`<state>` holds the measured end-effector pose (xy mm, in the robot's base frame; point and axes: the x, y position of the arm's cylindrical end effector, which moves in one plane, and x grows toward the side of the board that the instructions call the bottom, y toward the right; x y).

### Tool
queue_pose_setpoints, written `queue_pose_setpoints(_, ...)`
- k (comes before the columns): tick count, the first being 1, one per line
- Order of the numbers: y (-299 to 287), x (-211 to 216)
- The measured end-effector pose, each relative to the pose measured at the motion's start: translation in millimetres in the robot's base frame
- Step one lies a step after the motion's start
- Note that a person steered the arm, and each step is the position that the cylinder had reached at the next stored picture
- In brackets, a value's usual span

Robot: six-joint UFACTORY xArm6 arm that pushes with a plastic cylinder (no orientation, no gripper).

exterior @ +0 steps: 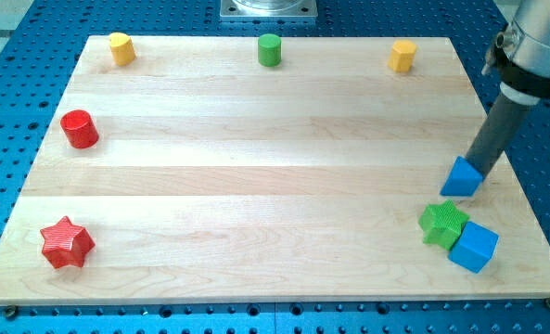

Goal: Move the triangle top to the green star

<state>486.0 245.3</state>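
Blocks sit along the board's edges, with a cluster at the view's right.

My tip [472, 168] touches the triangle [462, 177] from the view's top-right. Just below it lies the green star [442, 223], touching a cube [474, 246] at its lower right. Three blocks line the top edge: [121, 48], [270, 49], [402, 56]. At the left sit a cylinder [79, 128] and, below it, a second star [67, 242].

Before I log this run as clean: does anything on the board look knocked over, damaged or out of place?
Nothing stands out. All blocks sit flat on the wooden board, none toppled or overhanging. The green star and blue cube touch near the view's right bottom. My tip rests against the blue triangle, just above the star.
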Motion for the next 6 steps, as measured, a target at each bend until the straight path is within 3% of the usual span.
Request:
queue_pose_setpoints(1, -9, 13)
queue_pose_setpoints(2, 8, -39)
queue_pose_setpoints(5, -49, 7)
queue_pose_setpoints(6, -14, -39)
